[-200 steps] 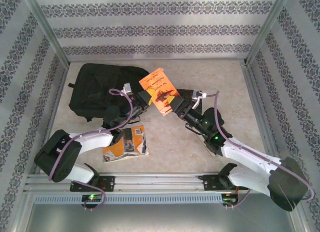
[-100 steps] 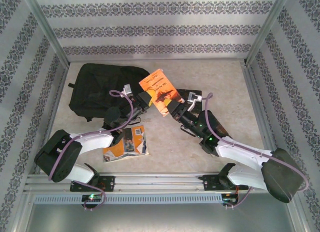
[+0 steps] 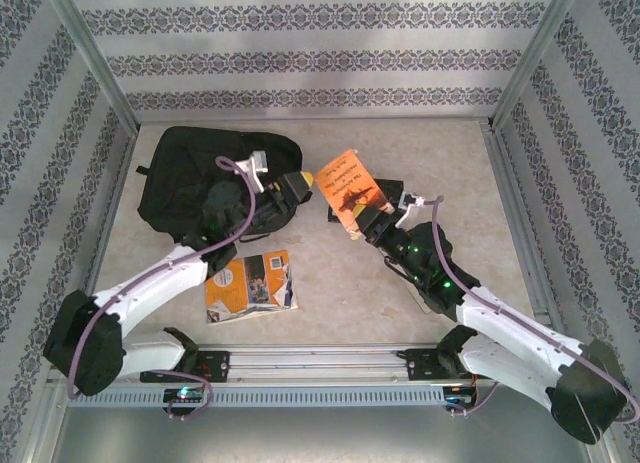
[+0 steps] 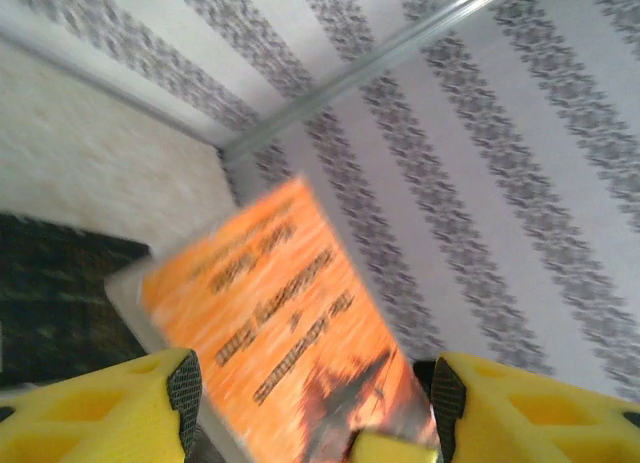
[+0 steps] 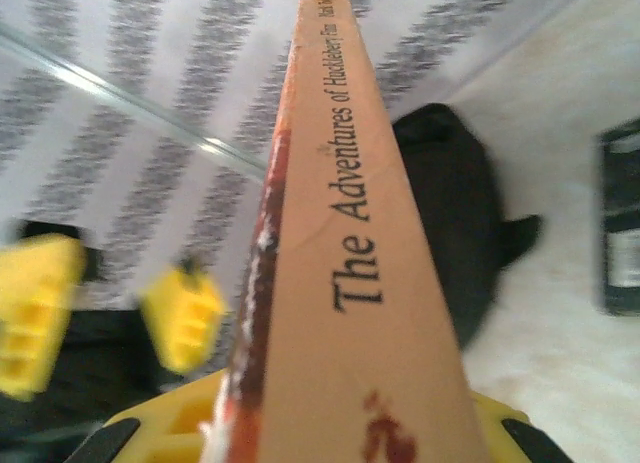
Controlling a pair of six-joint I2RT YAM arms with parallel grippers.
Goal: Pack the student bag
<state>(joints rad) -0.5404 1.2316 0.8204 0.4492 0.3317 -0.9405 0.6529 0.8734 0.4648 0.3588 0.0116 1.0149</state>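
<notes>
We see L arm [image 3: 165, 273] stretched over the student bag [image 3: 180, 173] at worktop's [image 3: 450, 163] far-left corner, jaws wide, nothing held. R arm [image 3: 500, 318] reaches twd centre, jaws clamped on tilted orange book [image 3: 352, 188]. Spine reads "The Adventures of Huckleberry Finn". 2nd book [image 3: 250, 283] lies flat nr near edge.

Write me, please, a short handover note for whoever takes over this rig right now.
Left hand: open, empty, at the right edge of the student bag.
Right hand: shut on the orange book, held in the air right of the bag.
Second book: flat on the table, nearer the arm bases than the bag.
Done: nothing visibly packed.
To do: put both books into the bag; whether its zip is open cannot be told.
</notes>
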